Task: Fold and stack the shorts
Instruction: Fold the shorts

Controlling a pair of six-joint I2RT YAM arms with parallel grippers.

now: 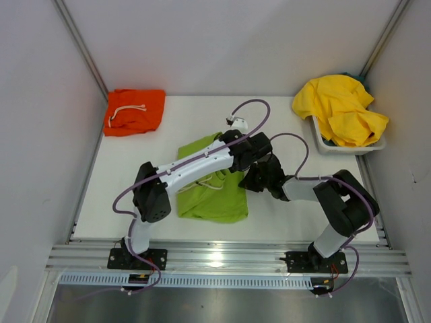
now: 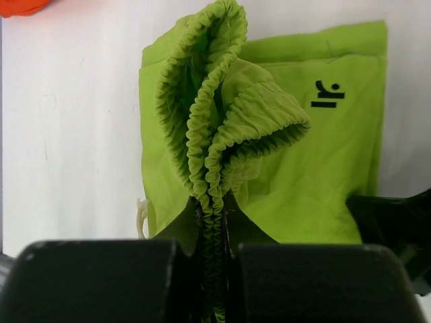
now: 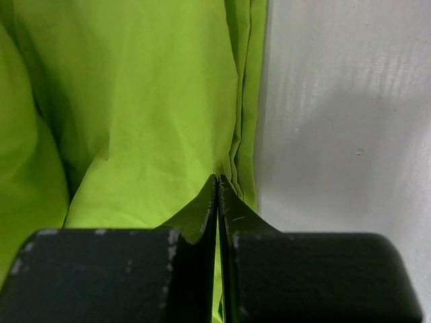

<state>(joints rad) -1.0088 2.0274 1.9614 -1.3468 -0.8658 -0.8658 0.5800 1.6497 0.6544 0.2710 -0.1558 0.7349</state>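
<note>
The lime green shorts (image 1: 214,195) lie partly folded mid-table, both grippers on their right side. My left gripper (image 2: 213,205) is shut on the bunched elastic waistband (image 2: 202,101), lifted off the cloth below; a small dark logo (image 2: 328,94) and a white drawstring (image 2: 142,215) show. My right gripper (image 3: 218,182) is shut on a thin fold at the green shorts' edge (image 3: 246,101). From above, the left gripper (image 1: 237,160) and the right gripper (image 1: 252,180) stand close together. The orange shorts (image 1: 133,111) lie folded at the back left. Yellow shorts (image 1: 343,111) are heaped at the back right.
A white bin (image 1: 337,147) at the back right holds the yellow heap. Grey walls close in the left, right and back sides. A metal rail (image 1: 222,256) runs along the near edge. Purple cables (image 1: 252,108) loop above the wrists.
</note>
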